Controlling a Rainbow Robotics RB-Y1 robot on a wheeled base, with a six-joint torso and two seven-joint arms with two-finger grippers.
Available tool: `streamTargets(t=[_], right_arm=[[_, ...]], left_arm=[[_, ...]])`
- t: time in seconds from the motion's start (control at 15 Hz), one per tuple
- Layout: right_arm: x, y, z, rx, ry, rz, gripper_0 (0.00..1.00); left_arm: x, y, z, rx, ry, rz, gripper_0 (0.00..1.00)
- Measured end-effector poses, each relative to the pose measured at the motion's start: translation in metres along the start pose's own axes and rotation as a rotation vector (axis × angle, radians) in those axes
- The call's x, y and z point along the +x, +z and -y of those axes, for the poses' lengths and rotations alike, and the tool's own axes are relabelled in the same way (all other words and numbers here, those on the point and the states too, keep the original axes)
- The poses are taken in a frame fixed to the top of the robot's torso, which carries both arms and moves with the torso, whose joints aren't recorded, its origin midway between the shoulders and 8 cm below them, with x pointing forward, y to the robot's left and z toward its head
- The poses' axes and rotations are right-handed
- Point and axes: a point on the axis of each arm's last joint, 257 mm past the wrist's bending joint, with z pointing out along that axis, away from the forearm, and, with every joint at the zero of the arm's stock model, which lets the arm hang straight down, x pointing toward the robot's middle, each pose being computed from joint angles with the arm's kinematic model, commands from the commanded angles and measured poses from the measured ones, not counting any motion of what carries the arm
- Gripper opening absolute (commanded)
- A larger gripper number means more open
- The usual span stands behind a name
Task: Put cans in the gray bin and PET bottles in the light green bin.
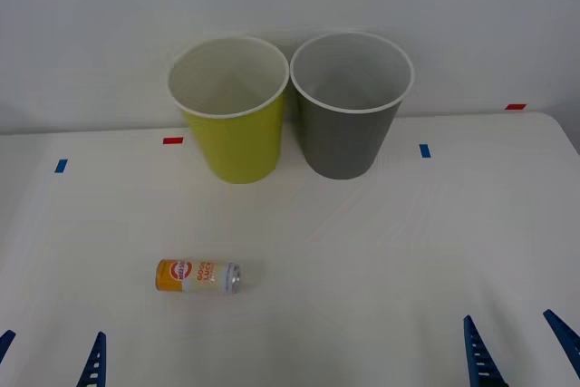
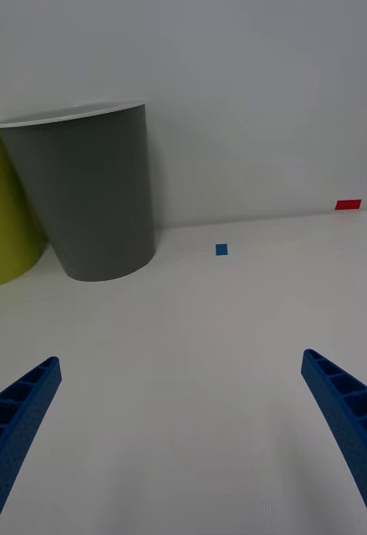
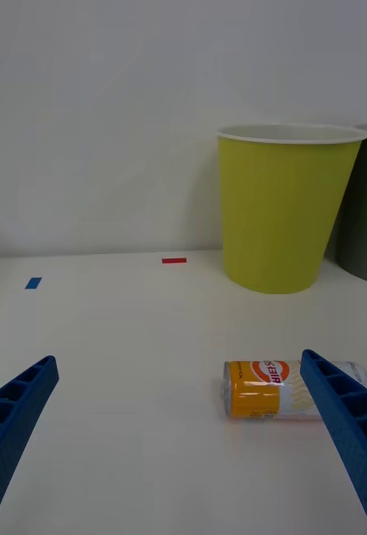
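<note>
From the front camera, the white table fills most of the frame. Two tall bins stand side by side at the top centre, rims nearly touching: the light green bin on the left, the gray bin on the right, both upright with white insides. The can lies on its side in the lower left of the frame, well apart from both bins, orange end to the left and silver end to the right. Small red and blue tape marks sit along the far part of the table. The left gripper pokes in at the bottom left corner and the right gripper at the bottom right, each with its blue fingers spread wide and holding nothing.

In the right wrist camera, the gray bin stands at upper left with a sliver of green beside it; the two fingers are far apart over bare table.

In the left wrist camera, the green bin stands at upper right, and the can lies at lower right, partly behind one wide-spread finger.
</note>
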Motion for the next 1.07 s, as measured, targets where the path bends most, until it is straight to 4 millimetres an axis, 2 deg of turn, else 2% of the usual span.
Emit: streamTargets(t=[1.07], right_arm=[[0.0, 0.0, 0.0, 0.0, 0.0, 0.0, 1.0]], left_arm=[[0.0, 0.0, 0.0, 0.0, 0.0, 0.0, 1.0]])
